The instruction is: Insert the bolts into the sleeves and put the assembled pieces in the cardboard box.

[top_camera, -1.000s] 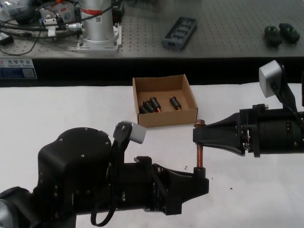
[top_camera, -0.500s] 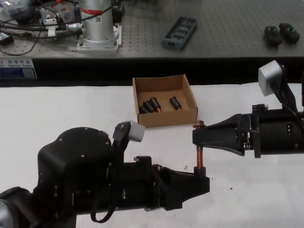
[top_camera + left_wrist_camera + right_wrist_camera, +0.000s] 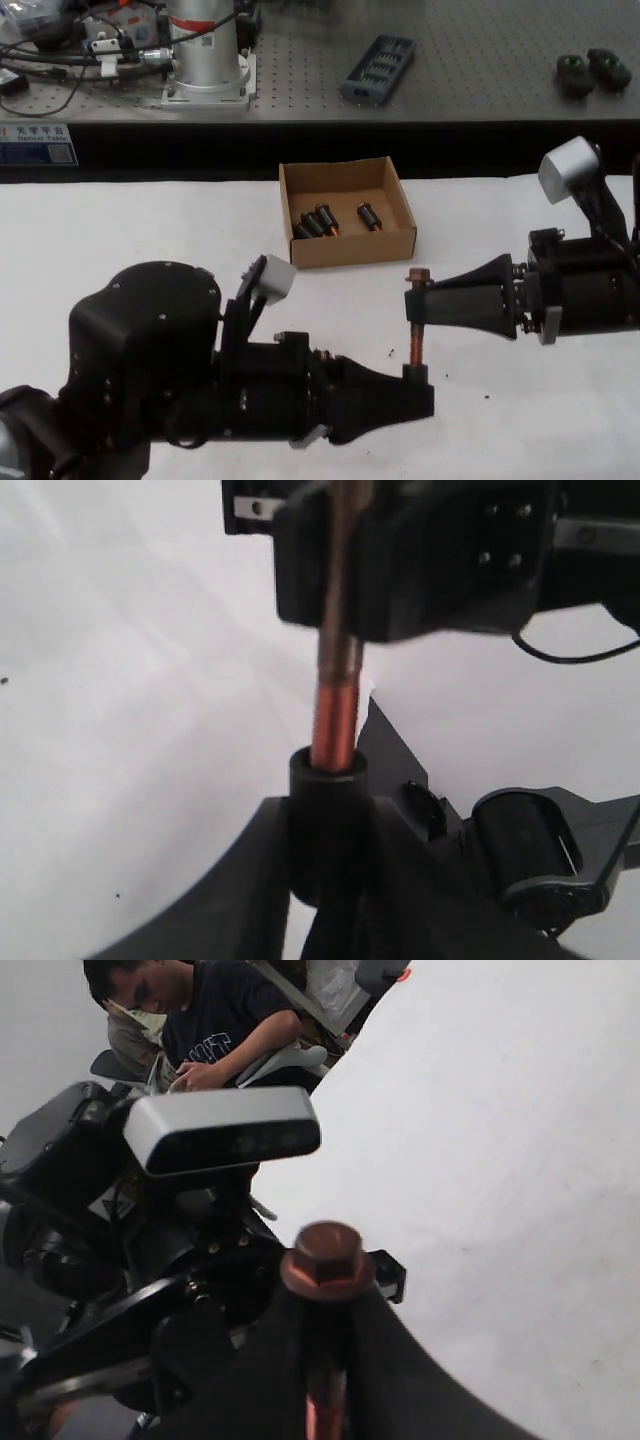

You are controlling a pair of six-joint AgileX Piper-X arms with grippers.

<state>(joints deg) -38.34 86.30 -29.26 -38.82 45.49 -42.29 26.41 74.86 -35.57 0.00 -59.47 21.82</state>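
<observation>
Two grippers meet in the high view: the right gripper (image 3: 417,298) pinches one copper bolt (image 3: 416,335) upright just below its head, its tip in the one black sleeve (image 3: 416,371) clamped by the left gripper (image 3: 418,380). Behind them, the cardboard box (image 3: 345,250) holds assembled pieces (image 3: 367,214), one apart from a tight cluster. Left wrist view: the bolt's (image 3: 335,705) threaded end enters the sleeve (image 3: 328,810). Right wrist view: one bolt (image 3: 327,1258) head tops the closed jaws.

Bright, diffuse light washes the white-covered bench (image 3: 120,230) almost featureless, leaving only faint, soft shadows on it, while the matte black left arm (image 3: 150,350) reads as a dark mass and the copper-coloured threaded bolt (image 3: 335,720) catches a warm glint.
</observation>
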